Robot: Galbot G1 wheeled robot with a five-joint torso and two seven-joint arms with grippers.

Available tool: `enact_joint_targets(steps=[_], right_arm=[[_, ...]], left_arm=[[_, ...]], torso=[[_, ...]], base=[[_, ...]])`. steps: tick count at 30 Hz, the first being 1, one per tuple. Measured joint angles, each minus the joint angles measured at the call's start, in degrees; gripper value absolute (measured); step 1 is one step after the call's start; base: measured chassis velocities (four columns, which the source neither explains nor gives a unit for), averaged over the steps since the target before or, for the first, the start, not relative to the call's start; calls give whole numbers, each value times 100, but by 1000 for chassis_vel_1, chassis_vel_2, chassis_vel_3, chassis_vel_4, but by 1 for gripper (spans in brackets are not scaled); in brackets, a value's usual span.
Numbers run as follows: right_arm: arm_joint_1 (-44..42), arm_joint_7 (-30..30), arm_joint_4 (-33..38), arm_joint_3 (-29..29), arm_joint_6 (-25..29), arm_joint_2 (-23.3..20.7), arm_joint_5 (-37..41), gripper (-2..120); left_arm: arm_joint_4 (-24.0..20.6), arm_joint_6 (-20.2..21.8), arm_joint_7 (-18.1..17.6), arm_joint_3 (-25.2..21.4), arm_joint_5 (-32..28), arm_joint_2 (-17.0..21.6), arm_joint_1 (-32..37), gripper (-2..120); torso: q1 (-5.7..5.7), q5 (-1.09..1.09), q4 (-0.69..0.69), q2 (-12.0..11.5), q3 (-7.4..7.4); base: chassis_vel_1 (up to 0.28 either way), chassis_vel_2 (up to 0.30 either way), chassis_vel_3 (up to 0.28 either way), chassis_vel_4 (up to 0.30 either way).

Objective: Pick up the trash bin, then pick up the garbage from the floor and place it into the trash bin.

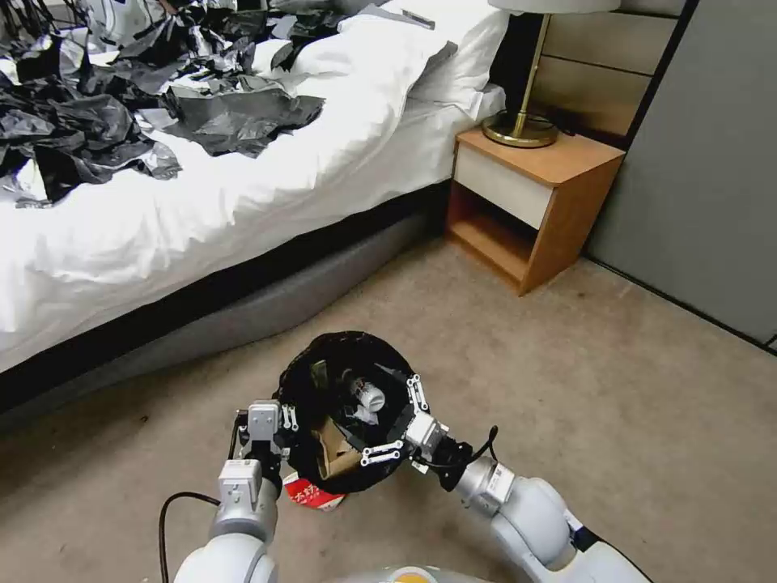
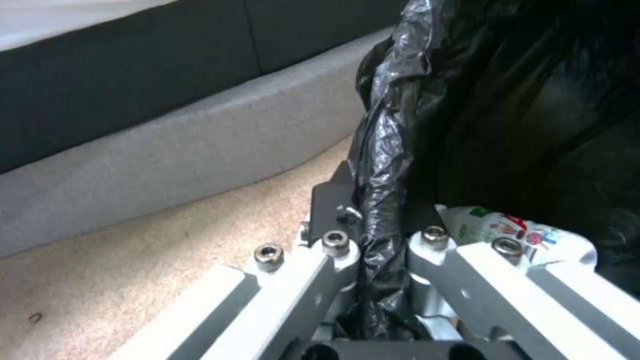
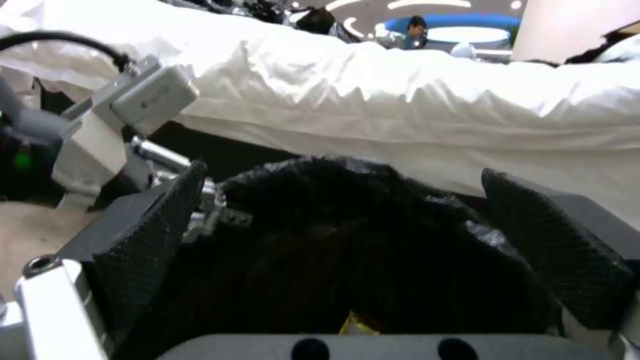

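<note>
The jaws of the left gripper [image 2: 383, 245] are pinched together on the bag-lined rim of the trash bin [image 1: 344, 409], one finger outside the wall and one inside, and the bin stands on the carpet in front of the robot's body. The right gripper [image 1: 398, 421] has its jaws spread wide and empty, poised just over the bin's mouth on the side opposite the left one; from the right wrist view its two black pads [image 3: 150, 235] frame the black liner below them.

Under and between those open jaws, inside the bin, lie a small white bottle [image 1: 368, 397] and a piece of brown paper [image 1: 332, 453], so some garbage already seems to be in. Just below the left jaws, partly hidden by the bin, a red and white wrapper [image 1: 312, 494] lies on the carpet [image 1: 566, 372]; it looks like litter left to collect.

To do this step well, I judge the left grip should stay firm and the bin level, since a rim-only hold could let it tilt or the liner slip. The right jaws should lift clear of the rim without snagging the bag before reaching for the wrapper.

Beyond both grippers stands the bed [image 1: 243, 186], and farther off the nightstand [image 1: 534, 202].
</note>
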Motion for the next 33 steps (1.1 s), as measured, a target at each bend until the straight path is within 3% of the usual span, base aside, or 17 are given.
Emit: enact_joint_targets(steps=[5,12,17,25,33], right_arm=[[79,106,247,100,-41,15,49,100],[161,522,1216,435,-307,51,316,100],[-205,1160,1668,876,-451,317,25,100],[-1108,2241,1526,1693,-483,918,-420,100],[-1588,2363,1074,1894,-135,1161,-577,100]], left_arm=[[3,1,0,-1,3,0,8,1],[69,0,-4,-18,8,3,10,1],[115,0,-11,-43,2,-1,0,1],[110,0,-22,-79,-75,10,-18,1],[85,-3,-33,-108,-153,23,-27,1]], torso=[[0,1,0,0,0],[0,0,0,0,0],[0,0,1,0,0],[0,0,0,0,0],[0,0,0,0,0]], base=[[0,0,0,0],[0,0,0,0],[0,0,0,0],[0,0,0,0],[0,0,0,0]])
